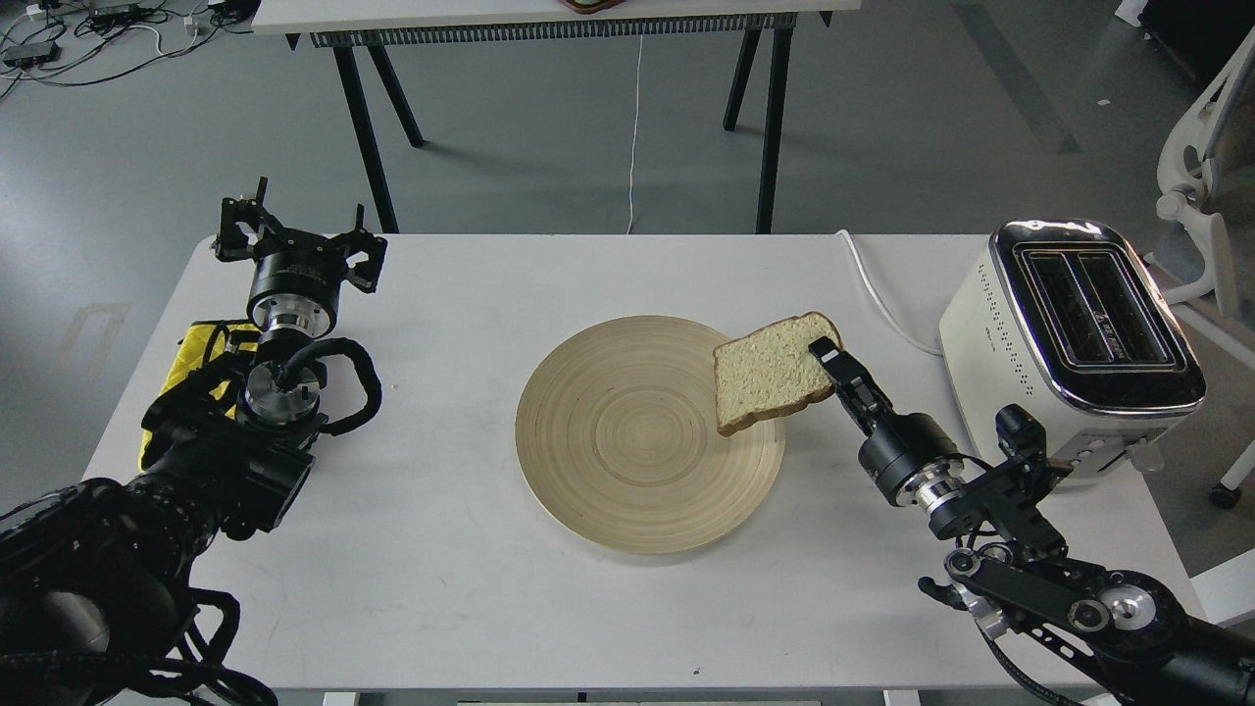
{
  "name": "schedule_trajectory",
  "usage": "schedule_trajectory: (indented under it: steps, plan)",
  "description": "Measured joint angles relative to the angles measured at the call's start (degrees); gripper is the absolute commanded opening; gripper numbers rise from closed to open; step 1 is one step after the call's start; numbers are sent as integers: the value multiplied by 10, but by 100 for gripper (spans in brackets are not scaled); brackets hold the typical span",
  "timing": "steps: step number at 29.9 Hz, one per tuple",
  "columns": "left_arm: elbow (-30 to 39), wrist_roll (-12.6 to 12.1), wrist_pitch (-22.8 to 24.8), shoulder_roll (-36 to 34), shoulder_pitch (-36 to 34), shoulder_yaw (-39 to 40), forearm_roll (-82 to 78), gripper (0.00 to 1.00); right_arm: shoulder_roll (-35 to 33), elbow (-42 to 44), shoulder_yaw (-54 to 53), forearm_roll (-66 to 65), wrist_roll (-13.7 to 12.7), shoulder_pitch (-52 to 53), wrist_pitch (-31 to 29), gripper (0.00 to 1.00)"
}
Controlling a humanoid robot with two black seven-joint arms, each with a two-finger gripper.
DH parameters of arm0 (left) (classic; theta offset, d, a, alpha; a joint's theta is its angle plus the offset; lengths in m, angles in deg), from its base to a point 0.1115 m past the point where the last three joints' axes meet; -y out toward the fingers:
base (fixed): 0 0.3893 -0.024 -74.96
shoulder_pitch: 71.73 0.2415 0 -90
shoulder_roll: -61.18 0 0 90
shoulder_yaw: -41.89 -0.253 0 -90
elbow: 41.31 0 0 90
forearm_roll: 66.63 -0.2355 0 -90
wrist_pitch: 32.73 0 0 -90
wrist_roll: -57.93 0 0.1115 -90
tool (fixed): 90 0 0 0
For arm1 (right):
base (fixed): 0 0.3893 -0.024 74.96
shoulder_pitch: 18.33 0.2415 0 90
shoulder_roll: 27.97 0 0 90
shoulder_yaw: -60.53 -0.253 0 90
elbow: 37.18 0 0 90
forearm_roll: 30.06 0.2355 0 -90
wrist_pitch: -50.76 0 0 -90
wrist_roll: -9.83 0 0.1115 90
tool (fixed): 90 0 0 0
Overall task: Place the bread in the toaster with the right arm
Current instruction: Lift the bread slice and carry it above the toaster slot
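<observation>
The bread is a tan slice with a brown crust, held tilted in the air above the right edge of the round wooden plate. My right gripper is shut on the slice's right edge. The cream-white toaster with chrome top and two black slots stands at the table's right edge, to the right of the held bread. My left gripper is open and empty at the table's far left corner.
A white cable runs from the toaster over the table's back edge. A yellow cloth lies under my left arm. A second table stands behind, and a white chair beside the toaster.
</observation>
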Motion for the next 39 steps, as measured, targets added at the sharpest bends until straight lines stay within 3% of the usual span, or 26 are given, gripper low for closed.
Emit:
schedule_trajectory:
  steps: [8,12,17,23,39]
  plan:
    - [0,0,0,0,0,0,0,100,-257,-105,-89,2,-9,16,0,0]
    - [0,0,0,0,0,0,0,100,-377,-105,-83,-2,8,19,0,0]
    - [0,0,0,0,0,0,0,100,-468,-98,-36,-8,33,16,0,0]
    - [0,0,0,0,0,0,0,100,-482,-72,20,-20,37,17,0,0]
    - [0,0,0,0,0,0,0,100,-384,-9,45,-60,37,18,0,0]
